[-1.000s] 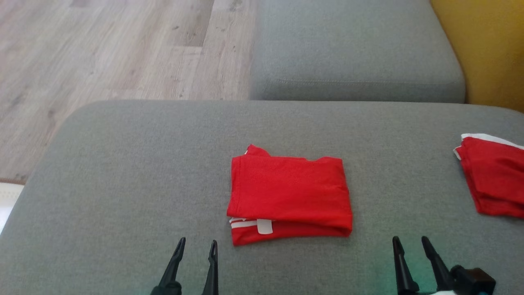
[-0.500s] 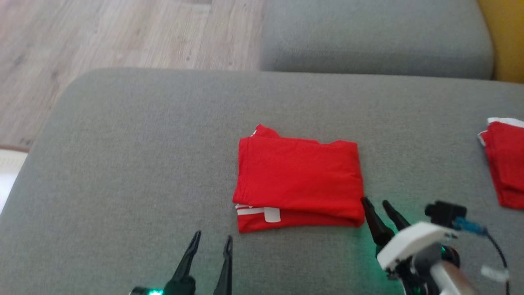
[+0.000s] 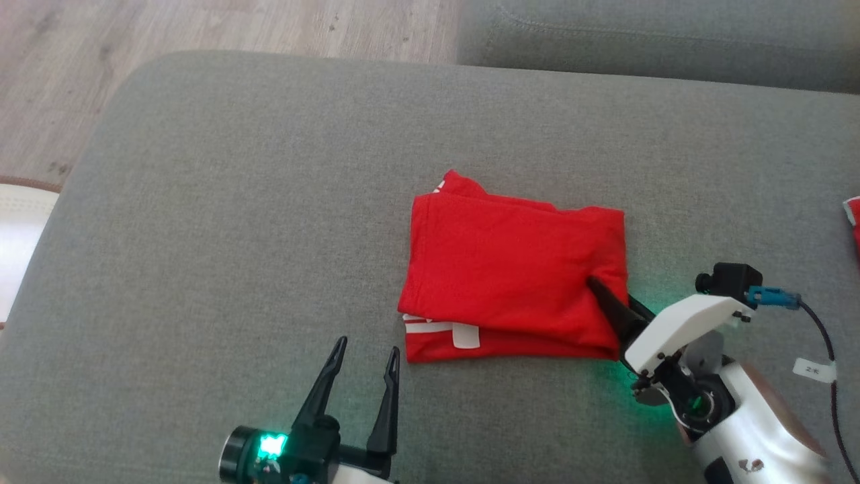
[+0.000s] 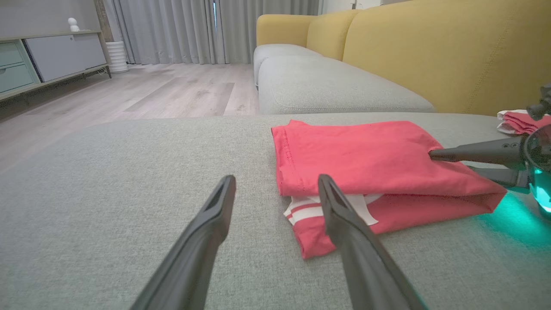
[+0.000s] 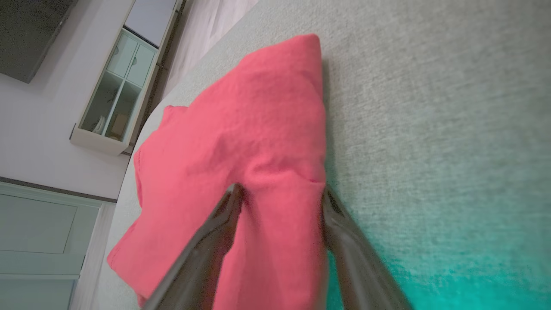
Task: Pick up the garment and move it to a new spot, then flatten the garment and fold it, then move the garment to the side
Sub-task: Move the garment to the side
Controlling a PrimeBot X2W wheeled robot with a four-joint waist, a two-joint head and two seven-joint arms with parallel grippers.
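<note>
1. The garment (image 3: 510,269), red and folded into a rectangle, lies mid-cushion. Its white-striped layer and white tag peek out along the 6 o'clock edge.
2. The right gripper (image 3: 608,296) comes in from 4 o'clock at the garment's 3 o'clock edge. Its fingers are apart and straddle that edge, one finger (image 3: 605,299) lying on the top layer and the other low beside the fold. In the right wrist view the cloth (image 5: 241,129) bulges between the two fingers and touches both.
3. The left gripper (image 3: 369,344) has its fingers spread wide and holds nothing. It sits just off the garment's 7 o'clock corner. In the left wrist view the garment (image 4: 366,155) lies at 1 o'clock from it, near its right finger, though I cannot tell whether they touch.
4. A second red cloth (image 3: 853,215) lies well apart at 3 o'clock, at the frame edge. A black cable (image 3: 823,336) hangs off the right wrist at 4 o'clock.
5. The grey cushion (image 3: 235,202) is bare from 7 to 12 o'clock of the garment, with a rounded corner at 10 o'clock.
6. Past the 12 o'clock edge lie wood floor (image 3: 235,27) and a grey sofa seat (image 3: 638,33). A yellow backrest (image 4: 430,51) rises at 2 o'clock.
</note>
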